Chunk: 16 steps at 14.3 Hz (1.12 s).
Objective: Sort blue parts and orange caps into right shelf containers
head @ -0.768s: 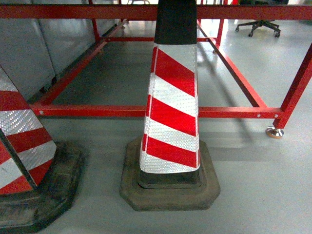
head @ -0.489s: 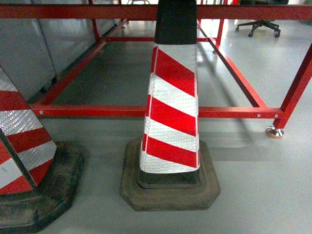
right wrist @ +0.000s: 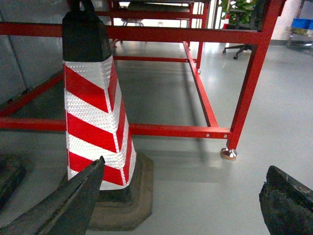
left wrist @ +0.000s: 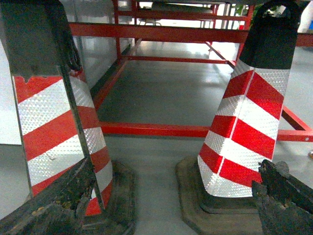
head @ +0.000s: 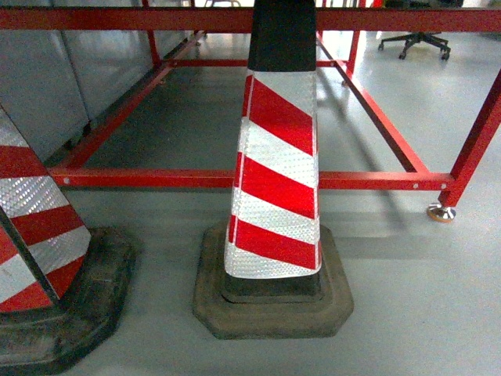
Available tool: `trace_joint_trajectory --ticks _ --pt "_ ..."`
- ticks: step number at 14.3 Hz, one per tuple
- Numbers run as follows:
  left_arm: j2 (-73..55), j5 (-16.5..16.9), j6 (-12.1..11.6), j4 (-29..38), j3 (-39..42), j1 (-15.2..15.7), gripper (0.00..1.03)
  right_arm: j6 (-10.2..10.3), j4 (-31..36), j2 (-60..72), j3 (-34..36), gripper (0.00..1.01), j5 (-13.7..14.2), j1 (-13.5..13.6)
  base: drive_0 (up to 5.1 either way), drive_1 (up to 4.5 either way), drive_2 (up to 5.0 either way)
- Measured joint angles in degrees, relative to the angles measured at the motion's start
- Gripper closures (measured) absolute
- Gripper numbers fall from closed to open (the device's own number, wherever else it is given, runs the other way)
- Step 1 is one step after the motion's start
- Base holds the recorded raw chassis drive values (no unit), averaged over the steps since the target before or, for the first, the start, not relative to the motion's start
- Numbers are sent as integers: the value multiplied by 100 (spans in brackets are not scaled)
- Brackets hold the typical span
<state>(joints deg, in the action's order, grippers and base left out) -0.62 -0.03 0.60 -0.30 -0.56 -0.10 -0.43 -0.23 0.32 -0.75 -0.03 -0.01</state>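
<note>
Nothing is changing since earlier. Both arms' fingers (left wrist: 58,205) (right wrist: 63,205) are sitting spread, released, holding nothing; striped cone (head: 275,172) tops are getting cropped beyond them.

This looks like a workshop or industrial hall. A smooth grey painted floor (head: 407,298) runs throughout. Two red-and-white striped reflective traffic cones on black rubber bases stand on it, one in the middle (head: 275,180) and one at the left (head: 35,235). Behind them is a red-painted steel frame (head: 196,178) with a levelling foot (head: 441,211). Grey metal panels (head: 47,78) line the left side, and a black swivel office chair base (head: 415,43) stands far back.
</note>
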Motion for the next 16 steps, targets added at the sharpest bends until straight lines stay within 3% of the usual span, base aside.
trace_joint_trajectory --ticks 16 --pt "0 0 -2 -4 0 0 5 0 -9 0 0 3 0 0 0 0 0"
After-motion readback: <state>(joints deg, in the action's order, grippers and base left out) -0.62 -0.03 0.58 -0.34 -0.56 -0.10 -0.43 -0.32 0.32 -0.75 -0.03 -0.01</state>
